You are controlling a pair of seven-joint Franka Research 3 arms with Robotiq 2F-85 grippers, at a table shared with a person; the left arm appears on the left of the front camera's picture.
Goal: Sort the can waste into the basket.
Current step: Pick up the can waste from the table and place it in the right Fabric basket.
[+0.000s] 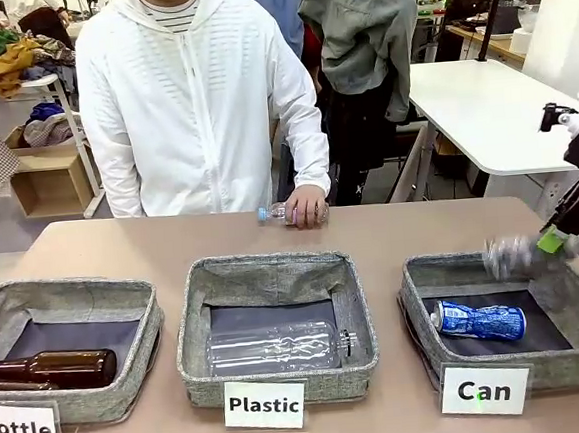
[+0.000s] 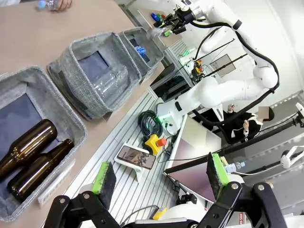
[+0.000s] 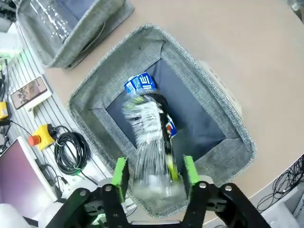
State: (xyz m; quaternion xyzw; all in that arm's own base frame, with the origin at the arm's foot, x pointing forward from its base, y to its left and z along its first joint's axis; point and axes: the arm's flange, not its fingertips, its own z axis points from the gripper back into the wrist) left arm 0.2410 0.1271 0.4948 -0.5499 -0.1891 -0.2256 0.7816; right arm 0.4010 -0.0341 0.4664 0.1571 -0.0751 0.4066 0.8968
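Right tool [image 3: 152, 178] seemingly loosed, blurred black can [image 3: 149, 142] between pads above the basket [image 3: 228, 118].

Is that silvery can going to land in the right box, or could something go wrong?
It probably lands fine, though two things could go wrong. The blurred black and silver crushed can is dropping from the right gripper near the grey fabric Can basket's edge, so it might bounce out. It could also knock the blue and white crushed can already inside.

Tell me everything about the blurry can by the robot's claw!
The black-and-silver crushed can looks like crumpled metal, smeared by motion. It is tilted, between the right claw's green pads, just above the "Can" basket. The pads no longer grip it. Below lies the blue-and-white can.
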